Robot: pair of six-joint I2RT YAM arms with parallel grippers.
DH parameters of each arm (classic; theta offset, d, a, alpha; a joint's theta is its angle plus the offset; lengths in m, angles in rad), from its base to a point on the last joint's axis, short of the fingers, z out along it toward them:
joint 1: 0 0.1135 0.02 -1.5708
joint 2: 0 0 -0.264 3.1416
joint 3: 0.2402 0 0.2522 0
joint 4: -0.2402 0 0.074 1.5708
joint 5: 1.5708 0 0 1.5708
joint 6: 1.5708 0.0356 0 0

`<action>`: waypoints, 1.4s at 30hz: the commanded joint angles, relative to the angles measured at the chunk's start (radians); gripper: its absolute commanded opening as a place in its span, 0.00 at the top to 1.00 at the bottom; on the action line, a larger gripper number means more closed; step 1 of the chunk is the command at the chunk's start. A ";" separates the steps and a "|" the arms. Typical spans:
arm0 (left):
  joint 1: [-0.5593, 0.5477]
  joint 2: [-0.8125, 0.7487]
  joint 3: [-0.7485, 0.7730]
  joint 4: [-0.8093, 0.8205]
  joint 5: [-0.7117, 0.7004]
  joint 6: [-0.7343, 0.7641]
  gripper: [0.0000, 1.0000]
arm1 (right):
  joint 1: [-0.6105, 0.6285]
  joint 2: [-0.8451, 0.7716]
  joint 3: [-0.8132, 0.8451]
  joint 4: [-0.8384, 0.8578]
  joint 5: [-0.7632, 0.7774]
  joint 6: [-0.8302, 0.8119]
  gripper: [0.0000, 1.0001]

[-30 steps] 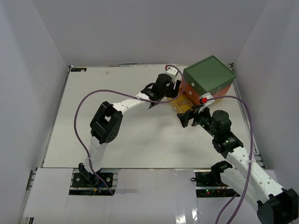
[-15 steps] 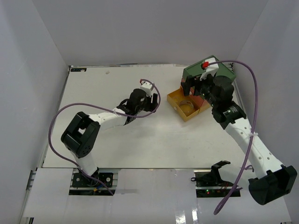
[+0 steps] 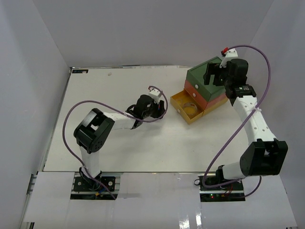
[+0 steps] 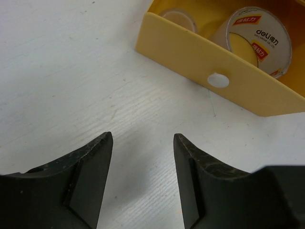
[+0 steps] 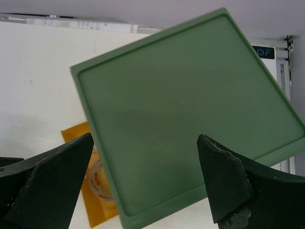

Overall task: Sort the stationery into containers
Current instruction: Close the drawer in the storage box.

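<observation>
Worry: left gripper (image 4: 142, 152), parted and empty beside the chest (image 3: 196, 78), knocks its open yellow drawer (image 4: 181, 55) crooked while right gripper (image 5: 145, 148) hovers wide above.

Count: storage, tape, robot hw
1 small boxy plastic chest (image 3: 212, 76) w/ 3 drawers: 1 green drawer (image 3: 194, 78), 1 orange-red drawer (image 3: 196, 90), 1 yellow drawer (image 4: 181, 50). 3 white round knobs (image 4: 218, 80) visible. 2 tape rolls: 1 larger pale tape roll (image 4: 267, 34), 1 smaller clear tape roll (image 4: 178, 18). 2 grippers: left gripper (image 4: 142, 138), right gripper (image 5: 145, 139). 2 purple cables (image 3: 71, 119).
</observation>
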 commanded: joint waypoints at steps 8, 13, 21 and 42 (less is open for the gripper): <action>-0.047 0.110 0.125 0.062 0.030 0.001 0.38 | -0.034 0.085 -0.005 0.030 0.017 -0.088 0.07; -0.064 0.164 0.192 0.069 0.021 -0.001 0.39 | -0.034 0.095 -0.065 0.052 0.001 -0.131 0.04; -0.090 0.279 0.313 0.097 -0.004 -0.014 0.39 | -0.034 0.069 -0.126 0.067 -0.017 -0.151 0.03; -0.138 0.563 0.617 0.365 -0.097 0.015 0.33 | -0.034 0.042 -0.144 0.058 -0.075 -0.146 0.02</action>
